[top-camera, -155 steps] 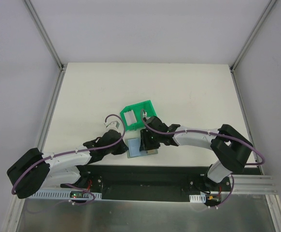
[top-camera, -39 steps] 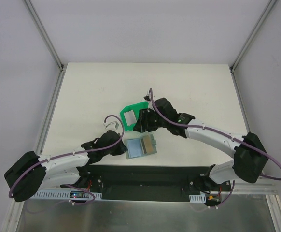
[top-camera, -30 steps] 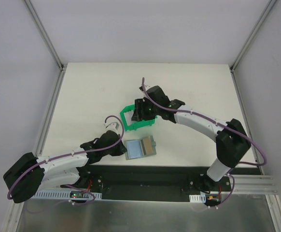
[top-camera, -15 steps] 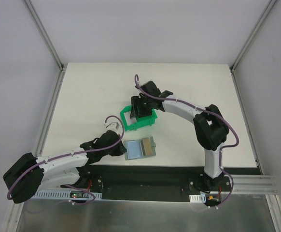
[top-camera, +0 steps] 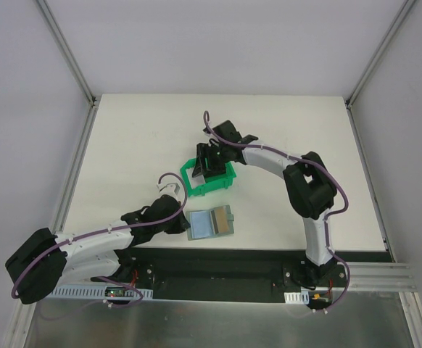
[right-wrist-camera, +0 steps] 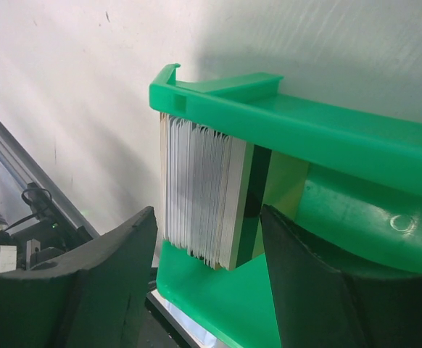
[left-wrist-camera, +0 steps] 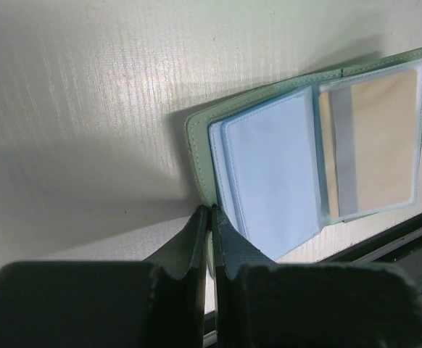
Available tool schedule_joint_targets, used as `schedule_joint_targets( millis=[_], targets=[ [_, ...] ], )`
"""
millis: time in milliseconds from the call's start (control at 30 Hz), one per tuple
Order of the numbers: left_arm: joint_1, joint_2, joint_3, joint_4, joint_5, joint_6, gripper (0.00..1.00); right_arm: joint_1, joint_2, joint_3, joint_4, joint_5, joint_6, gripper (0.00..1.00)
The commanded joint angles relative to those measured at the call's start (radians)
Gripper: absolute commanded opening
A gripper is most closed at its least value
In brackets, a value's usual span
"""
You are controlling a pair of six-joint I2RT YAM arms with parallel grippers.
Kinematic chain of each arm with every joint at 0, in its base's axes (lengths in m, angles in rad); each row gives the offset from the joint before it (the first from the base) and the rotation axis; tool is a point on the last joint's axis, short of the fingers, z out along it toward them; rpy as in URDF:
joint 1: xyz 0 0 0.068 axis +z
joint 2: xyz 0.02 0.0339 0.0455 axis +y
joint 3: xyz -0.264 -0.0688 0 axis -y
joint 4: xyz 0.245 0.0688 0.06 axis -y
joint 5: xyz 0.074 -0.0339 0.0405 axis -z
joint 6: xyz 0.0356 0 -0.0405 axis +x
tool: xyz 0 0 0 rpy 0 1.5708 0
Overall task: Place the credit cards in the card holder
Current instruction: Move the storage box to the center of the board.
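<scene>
Top view: the card holder (top-camera: 211,222) lies open and flat on the white table (top-camera: 138,138), close to the near edge, with 2 clear pockets facing up. A tan card (left-wrist-camera: 381,138) sits in the right pocket. The pale left pocket looks empty.

Your left gripper (left-wrist-camera: 209,221) has its fingers pressed together, tips meeting the holder's left cover edge. You cannot tell whether a sliver of cover is pinched between them.

Your right gripper (right-wrist-camera: 207,217) is inside the green bin (right-wrist-camera: 305,130), fingers apart, 1 on each side of the upright stack of credit cards (right-wrist-camera: 196,188). No card is gripped yet.

Risks, as a judgement: the cards stand tightly packed, so closing here would likely take several at once, or the whole stack. The right finger sits close to the bin's inner wall and floor, so a skewed lift could catch the light bin and drag or tip it. If the left tips slip, the holder may slide towards the black rail (left-wrist-camera: 399,239) just beside it.

Room: the bin's raised rim hems the right fingers on 2 sides, so straight up is the clear way out. Bare table lies beyond the bin and to both sides. Bin and holder are near each other but apart.
</scene>
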Motion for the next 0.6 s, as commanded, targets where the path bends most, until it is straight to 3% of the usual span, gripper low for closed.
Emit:
schedule_joint_targets(
  millis=[0, 367, 567],
  targets=[
    [0.015, 0.005, 0.026, -0.023, -0.014, 0.016, 0.00, -0.002, 0.006, 0.010, 0.040, -0.067, 0.018, 0.62],
    [0.019, 0.016, 0.031, -0.023, -0.006, 0.022, 0.00, -0.003, 0.025, 0.030, 0.010, -0.073, 0.015, 0.63],
    [0.019, 0.013, 0.027, -0.023, -0.006, 0.021, 0.00, -0.003, 0.011, 0.021, 0.022, -0.085, 0.020, 0.55]
  ],
)
